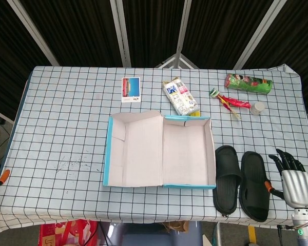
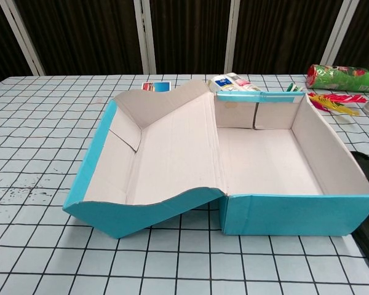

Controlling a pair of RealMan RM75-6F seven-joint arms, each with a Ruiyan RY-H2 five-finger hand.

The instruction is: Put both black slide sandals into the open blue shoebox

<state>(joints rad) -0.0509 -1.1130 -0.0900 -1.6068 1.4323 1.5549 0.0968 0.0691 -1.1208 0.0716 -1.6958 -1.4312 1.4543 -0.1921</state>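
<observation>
Shoebox (image 1: 187,154) interior bare; sandals (image 1: 241,178) just right of wall.

Checked table (image 1: 66,123) carries shoebox (image 1: 159,149), sandals (image 1: 241,178), snacks (image 1: 180,96).

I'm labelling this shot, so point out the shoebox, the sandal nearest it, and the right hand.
shoebox (image 1: 212,154): head view, right wall.
nearest sandal (image 1: 227,177): head view, strap.
right hand (image 1: 295,185): head view, back of hand.

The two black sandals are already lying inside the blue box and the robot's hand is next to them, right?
Not quite. The head view shows both black sandals lying on the table, just to the right of the blue box, which holds nothing. The rest is right: the robot's right hand is next to them, holding nothing.
</observation>
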